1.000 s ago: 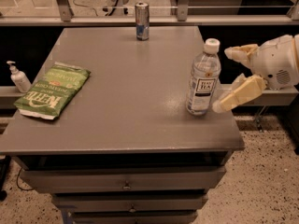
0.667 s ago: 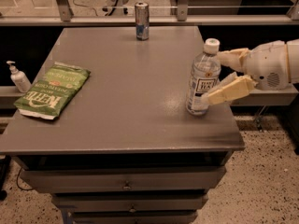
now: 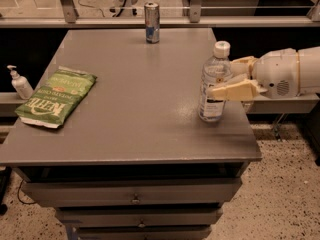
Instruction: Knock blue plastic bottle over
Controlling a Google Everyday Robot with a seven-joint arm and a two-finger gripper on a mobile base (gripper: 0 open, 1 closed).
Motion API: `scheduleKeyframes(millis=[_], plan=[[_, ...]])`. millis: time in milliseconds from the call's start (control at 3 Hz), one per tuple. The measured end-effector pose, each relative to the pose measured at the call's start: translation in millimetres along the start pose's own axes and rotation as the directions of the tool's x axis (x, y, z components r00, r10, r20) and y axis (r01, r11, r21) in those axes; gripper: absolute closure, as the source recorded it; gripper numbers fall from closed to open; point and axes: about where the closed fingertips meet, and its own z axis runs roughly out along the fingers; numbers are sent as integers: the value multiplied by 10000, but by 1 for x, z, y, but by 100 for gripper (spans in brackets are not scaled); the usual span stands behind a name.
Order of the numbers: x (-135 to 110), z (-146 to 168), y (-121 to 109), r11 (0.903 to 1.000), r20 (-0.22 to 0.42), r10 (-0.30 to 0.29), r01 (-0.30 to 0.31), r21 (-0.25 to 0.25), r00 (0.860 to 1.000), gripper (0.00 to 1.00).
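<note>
The blue plastic bottle (image 3: pixel 214 82) stands upright near the right edge of the grey table (image 3: pixel 140 104). It is clear with a white cap and a white label. My gripper (image 3: pixel 231 76) reaches in from the right at the bottle's mid height. Its cream fingers are spread, with the near finger (image 3: pixel 231 90) across the front of the bottle and the far finger (image 3: pixel 244 61) behind it. The bottle sits between them.
A slim silver-and-blue can (image 3: pixel 151 15) stands at the table's far edge. A green chip bag (image 3: pixel 56 96) lies at the left. A small white pump bottle (image 3: pixel 19 82) stands off the table's left side. Drawers (image 3: pixel 135 198) are below the table front.
My gripper has moved left toward the bottle, from beside it to having its fingers around it. The bottle still stands upright in the same place.
</note>
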Motion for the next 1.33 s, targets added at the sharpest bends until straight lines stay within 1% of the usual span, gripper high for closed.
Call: scheduleKeyframes(millis=[333,667,1000,1333], plan=[[-10,8,-4,9988,-263,-469,466,-146,9986,88],[-28,20,-9,9886,-1011,-1489,1457,-377,9837,100],[-45,46,-5,9486,-2297,-3145,2955,-1138,9211,100],[-47,74,2,8832,-3515,-4678,4141,-2201,8109,100]])
